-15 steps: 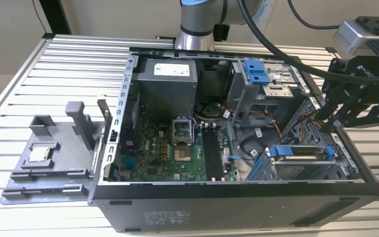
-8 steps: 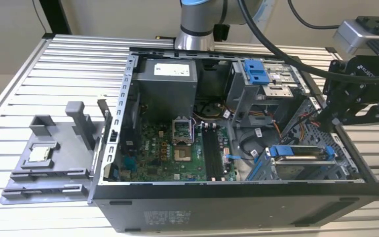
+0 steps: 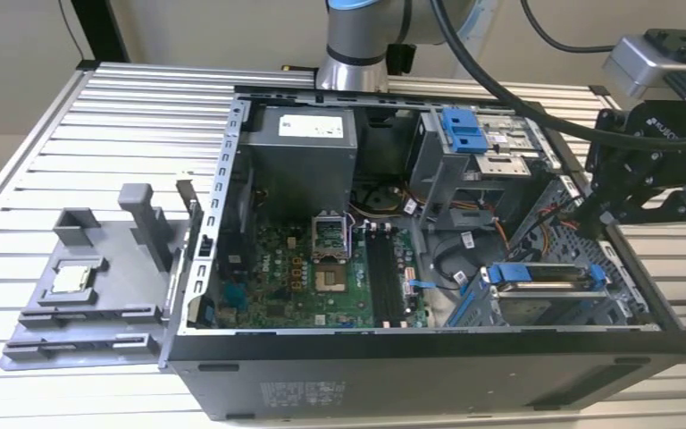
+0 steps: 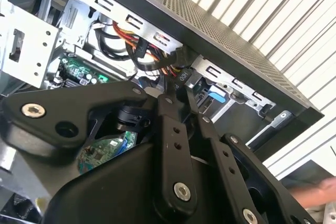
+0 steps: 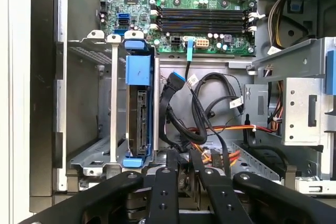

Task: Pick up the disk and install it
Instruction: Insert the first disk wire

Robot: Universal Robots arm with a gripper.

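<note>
Black gripper (image 5: 182,153) links lie closest to us in both wrist views. Its fingertips are drawn together and pinch a black cable connector, and they hang over a tangle of black and orange cables (image 5: 210,129) inside the case.

From the exterior view's left, a grey holder (image 3: 81,295) rests on the slatted bench (image 3: 33,179) with a small square chip (image 3: 72,278) on it. Next comes the open computer case (image 3: 439,353), lying on its side with the motherboard (image 3: 319,268) exposed. Further right, the disk (image 3: 539,277) sits in its blue frame inside the lower drive cage (image 3: 629,295). The gripper (image 3: 588,214) hovers just above and beyond it, apart from it.

In the first wrist view the disk (image 5: 140,114) stands edge-on between the cage rails, just beside the gripper and not touched by it.

We judge the task close to finished: the disk is picked up, carried over and slid into its bay. We cannot tell whether the frame has clicked fully home. A blue-ended connector (image 5: 176,81) hangs loose near the disk, apparently unplugged.
</note>
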